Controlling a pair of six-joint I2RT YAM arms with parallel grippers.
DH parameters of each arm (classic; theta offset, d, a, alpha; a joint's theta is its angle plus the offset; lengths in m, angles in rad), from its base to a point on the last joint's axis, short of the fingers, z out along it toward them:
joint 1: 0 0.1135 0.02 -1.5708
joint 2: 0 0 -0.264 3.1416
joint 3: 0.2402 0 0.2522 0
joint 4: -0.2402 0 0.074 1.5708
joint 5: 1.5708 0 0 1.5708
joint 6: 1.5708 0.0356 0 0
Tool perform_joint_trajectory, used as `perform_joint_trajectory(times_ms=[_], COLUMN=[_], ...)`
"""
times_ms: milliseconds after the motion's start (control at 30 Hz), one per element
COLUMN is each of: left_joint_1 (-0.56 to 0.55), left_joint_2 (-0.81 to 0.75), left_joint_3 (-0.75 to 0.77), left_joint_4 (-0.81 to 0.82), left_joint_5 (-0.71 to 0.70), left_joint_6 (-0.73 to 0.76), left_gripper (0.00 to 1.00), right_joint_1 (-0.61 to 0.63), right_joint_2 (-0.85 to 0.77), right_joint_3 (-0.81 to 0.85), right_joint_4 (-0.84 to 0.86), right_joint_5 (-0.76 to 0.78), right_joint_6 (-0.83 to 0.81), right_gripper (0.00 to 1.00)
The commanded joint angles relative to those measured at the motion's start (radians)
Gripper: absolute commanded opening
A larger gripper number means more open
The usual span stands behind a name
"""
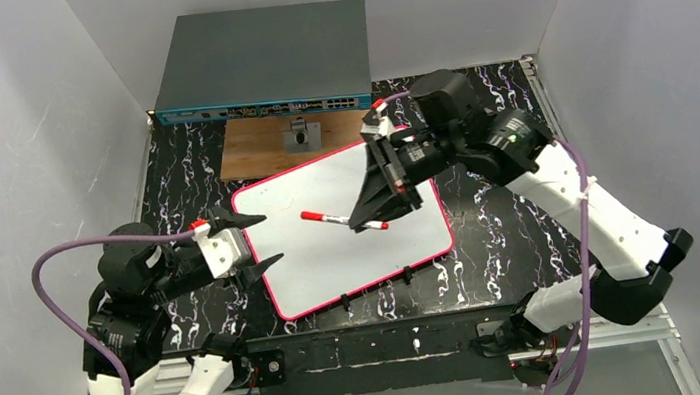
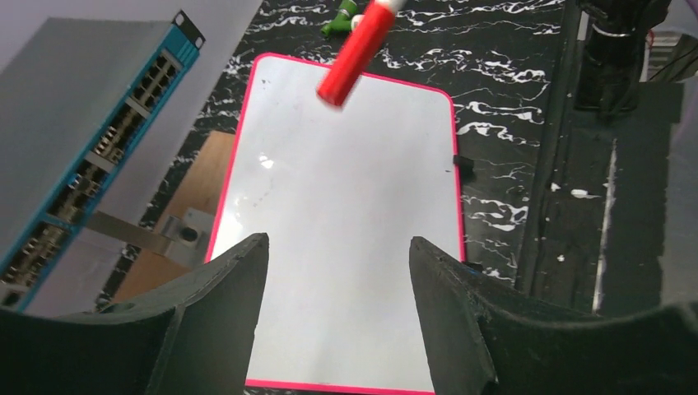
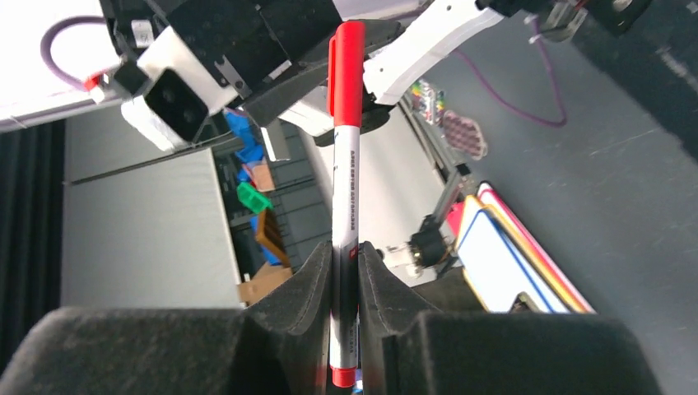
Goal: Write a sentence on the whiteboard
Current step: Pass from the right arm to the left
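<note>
**Right gripper** (image 3: 346, 265): clenched on a marker (image 3: 346, 164), which is gripped near its red butt end. The white barrel and clipped red cap are held out beyond the fingers. One line of small black print runs along the barrel and is too small to be read.

**Marker over board:** from above, it is held almost flat over the middle of the whiteboard (image 1: 324, 266), with the cap to the left. It is held well clear of the surface.

**Whiteboard:** laid flat and skewed on the black marbled table (image 1: 491, 230), between the two grippers. The rim is pink-red, and black clips (image 1: 406, 273) are seen on the near long edge. The face is seen as plain white, with glare and a few faint specks.

**Left gripper** (image 1: 270, 237): spread wide and holding nothing, it is poised at the board's left short edge.

**Beyond the far edge:** a wooden board (image 1: 255, 154) carrying a metal bracket (image 1: 303, 135). Behind it is a grey network switch (image 1: 258, 58) with a blue port face, whose labels are illegible.
</note>
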Motion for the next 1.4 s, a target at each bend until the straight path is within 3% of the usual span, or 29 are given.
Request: perform_joint_trajectory(times_ms=[0,200,667,1000,1067,1133,1167,1367], left_joint_1=[-0.044,-0.095,-0.185,-0.199,-0.201,-0.203,-0.204,-0.221], left_joint_2=[0.013,0.023,0.062,0.075,0.076,0.075,0.074,0.073], left_joint_3=[-0.010,0.005,0.016,-0.004,-0.008,-0.010,-0.010,-0.005], left_joint_4=[0.077,0.073,0.081,0.101,0.101,0.101,0.101,0.062], left_joint_5=[-0.033,-0.054,-0.119,-0.142,-0.145,-0.155,-0.160,-0.183], left_joint_6=[0.128,0.170,0.239,0.250,0.255,0.265,0.270,0.319], left_gripper=[0.62,0.61,0.52,0.31,0.21,0.03,0.00,0.00], right_joint_1=[0.061,0.085,0.130,0.149,0.148,0.149,0.149,0.149], right_joint_2=[0.050,0.105,0.197,0.188,0.188,0.186,0.185,0.164], right_joint_3=[0.063,0.046,0.116,0.094,0.098,0.099,0.099,0.099], right_joint_4=[0.121,0.217,0.219,0.231,0.231,0.230,0.228,0.239], right_joint_5=[0.034,0.026,0.036,0.041,0.040,0.041,0.041,0.057], right_joint_6=[0.189,0.298,0.350,0.357,0.358,0.358,0.359,0.362], right_gripper=[0.01,0.01,0.01,0.01,0.01,0.01,0.01,0.01])
